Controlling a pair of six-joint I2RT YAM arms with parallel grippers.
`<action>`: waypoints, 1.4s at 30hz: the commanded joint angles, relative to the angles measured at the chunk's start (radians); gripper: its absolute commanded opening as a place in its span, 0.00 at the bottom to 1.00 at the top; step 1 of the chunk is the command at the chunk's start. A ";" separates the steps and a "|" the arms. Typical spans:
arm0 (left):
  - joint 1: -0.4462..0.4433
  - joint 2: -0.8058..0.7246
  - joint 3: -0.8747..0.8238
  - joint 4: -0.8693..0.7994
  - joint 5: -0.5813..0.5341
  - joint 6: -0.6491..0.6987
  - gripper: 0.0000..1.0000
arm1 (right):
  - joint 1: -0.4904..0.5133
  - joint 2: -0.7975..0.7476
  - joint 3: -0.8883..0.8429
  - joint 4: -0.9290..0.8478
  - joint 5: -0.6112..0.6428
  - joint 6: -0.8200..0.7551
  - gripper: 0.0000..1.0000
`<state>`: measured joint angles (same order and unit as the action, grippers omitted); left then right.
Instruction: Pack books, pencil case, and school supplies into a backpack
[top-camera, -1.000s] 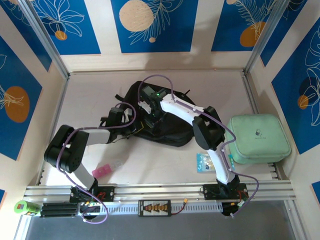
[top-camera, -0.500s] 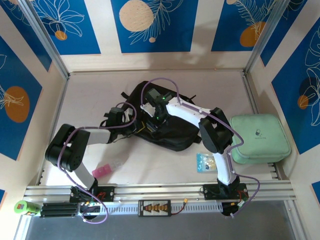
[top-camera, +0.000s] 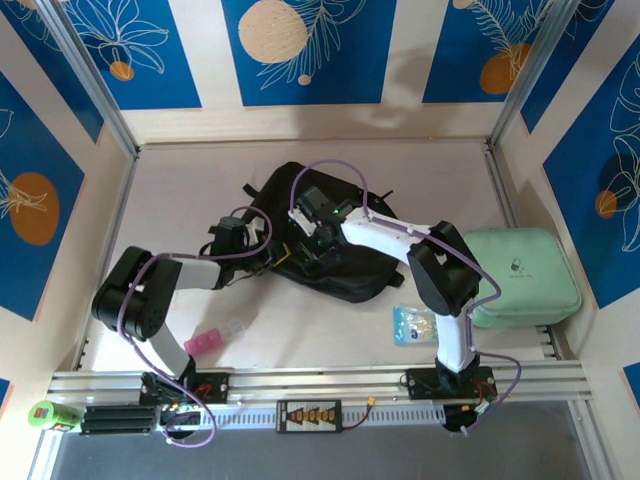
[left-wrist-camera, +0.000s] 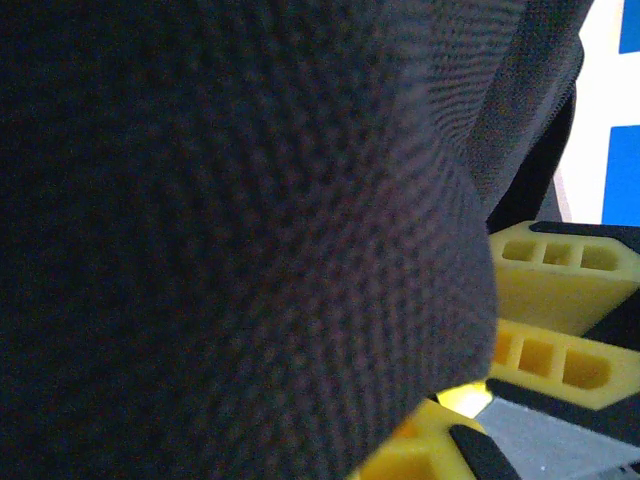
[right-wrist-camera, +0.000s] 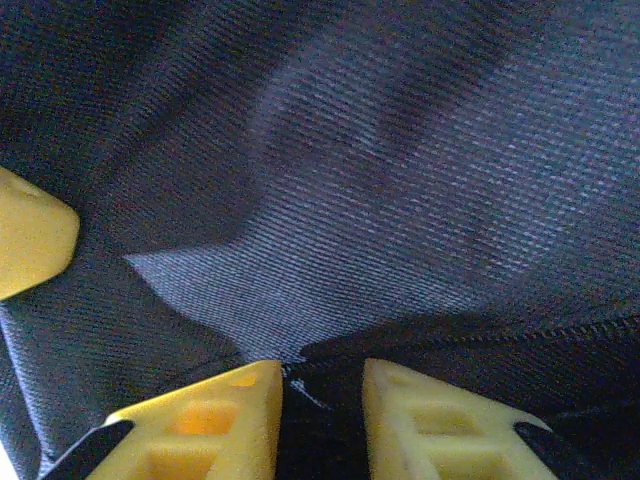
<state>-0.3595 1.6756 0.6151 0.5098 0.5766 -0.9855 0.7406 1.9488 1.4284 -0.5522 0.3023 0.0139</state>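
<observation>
Since a second ago the right arm's elbow has swung out to the right and toward the near edge, and its wrist has slid a little down the backpack (top-camera: 350, 272), which itself looks nudged slightly to the right.

From above, the black backpack lies in the middle of the tabletop (top-camera: 300, 335), its long axis running from far left to near right. The right gripper (top-camera: 318, 243) sits on top of the bag near its middle, while the left gripper (top-camera: 262, 258) presses in at the bag's left edge. Both arms reach the bag, but the coming move appears to turn on the opening between them, just right of the left jaws and under the right ones. A mint-green case (top-camera: 518, 277) lies well apart at the right, closer to the right arm. A small clear packet (top-camera: 412, 324) lies near that arm's base, and a pink item (top-camera: 205, 343) lies near left.

At the left wrist, dark woven fabric bulges over the yellow fingers (left-wrist-camera: 560, 270). The left gripper (left-wrist-camera: 520, 315) has its jaws partly open, and by the look of it they pinch the bag's cloth.

At the right wrist, the right gripper (right-wrist-camera: 320, 375) stands narrow, with a zip-edged fold of the bag lying straight ahead in the gap. Whether the jaws have bitten on it cannot be told.
</observation>
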 joint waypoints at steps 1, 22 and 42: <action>0.007 -0.008 -0.006 0.024 -0.004 0.040 0.00 | -0.014 -0.027 -0.076 -0.007 -0.036 0.085 0.23; -0.123 -0.258 -0.035 -0.309 -0.184 -0.088 0.42 | -0.035 -0.117 -0.277 0.316 -0.177 0.438 0.21; -0.243 -0.004 0.023 -0.121 -0.186 -0.141 0.16 | -0.110 -0.249 -0.411 0.305 -0.319 0.612 0.25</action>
<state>-0.5842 1.6413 0.6212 0.4652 0.4164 -1.1984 0.6544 1.6791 1.0542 -0.2073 0.0254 0.5694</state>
